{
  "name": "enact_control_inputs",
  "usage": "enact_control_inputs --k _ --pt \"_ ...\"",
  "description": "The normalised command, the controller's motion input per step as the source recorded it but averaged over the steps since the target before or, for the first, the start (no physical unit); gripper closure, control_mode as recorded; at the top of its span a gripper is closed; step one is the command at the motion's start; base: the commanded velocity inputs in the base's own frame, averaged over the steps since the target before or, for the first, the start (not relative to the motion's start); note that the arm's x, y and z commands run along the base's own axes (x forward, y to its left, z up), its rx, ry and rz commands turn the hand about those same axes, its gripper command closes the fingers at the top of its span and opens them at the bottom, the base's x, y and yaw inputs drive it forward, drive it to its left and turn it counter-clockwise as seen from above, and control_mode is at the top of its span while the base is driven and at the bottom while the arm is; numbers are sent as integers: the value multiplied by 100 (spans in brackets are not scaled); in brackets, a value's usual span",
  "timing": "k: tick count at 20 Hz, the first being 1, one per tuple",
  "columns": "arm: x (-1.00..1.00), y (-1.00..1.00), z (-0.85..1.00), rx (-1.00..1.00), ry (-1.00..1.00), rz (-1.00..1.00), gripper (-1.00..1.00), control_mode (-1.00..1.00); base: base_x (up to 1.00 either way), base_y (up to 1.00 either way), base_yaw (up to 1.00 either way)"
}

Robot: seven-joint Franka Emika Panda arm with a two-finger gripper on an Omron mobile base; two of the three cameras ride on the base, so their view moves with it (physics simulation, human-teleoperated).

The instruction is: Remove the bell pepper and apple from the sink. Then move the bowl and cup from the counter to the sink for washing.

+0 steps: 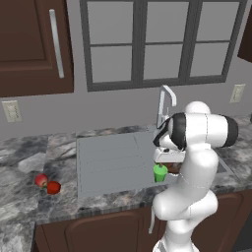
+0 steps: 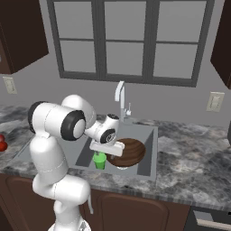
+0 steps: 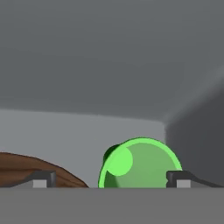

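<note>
The green cup (image 3: pixel 140 164) stands upright on the floor of the grey sink (image 3: pixel 87 65), between my fingertips (image 3: pixel 178 179) and nearer the right one. My gripper (image 3: pixel 110 181) is open just above it, its jaws spread wide and not pressing the cup. The brown wooden bowl (image 2: pixel 128 152) lies in the sink (image 2: pixel 149 149) beside the cup (image 2: pixel 99 160), under my gripper (image 2: pixel 103 154). In the left base view the cup (image 1: pixel 159 173) shows below the hand, and the arm hides most of the bowl. The apple (image 1: pixel 41 180) and the bell pepper (image 1: pixel 53 187) lie close together on the counter (image 1: pixel 24 197), left of the sink (image 1: pixel 108 162).
The chrome faucet (image 1: pixel 165 101) rises behind the basin, close to the arm's wrist. The ribbed drainboard (image 1: pixel 106 150) spreads left of the basin. The dark marbled counter (image 2: pixel 189 167) runs to the right of the sink. Wall cabinets hang at both sides above.
</note>
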Motion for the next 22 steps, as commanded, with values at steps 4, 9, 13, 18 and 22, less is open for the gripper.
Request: enact_control_inputs --k 4,9,13,18,22 --pt "-17 0 23 0 -1 0 -100 -100 0 0 0" --pt "-15 0 25 0 -1 0 -100 -100 0 0 0" --pt "-17 0 22 0 -2 0 -100 -100 0 0 0" --pt "-16 0 20 0 -2 0 -100 -100 0 0 0" --pt "-18 0 17 0 -3 0 -100 -100 0 0 0"
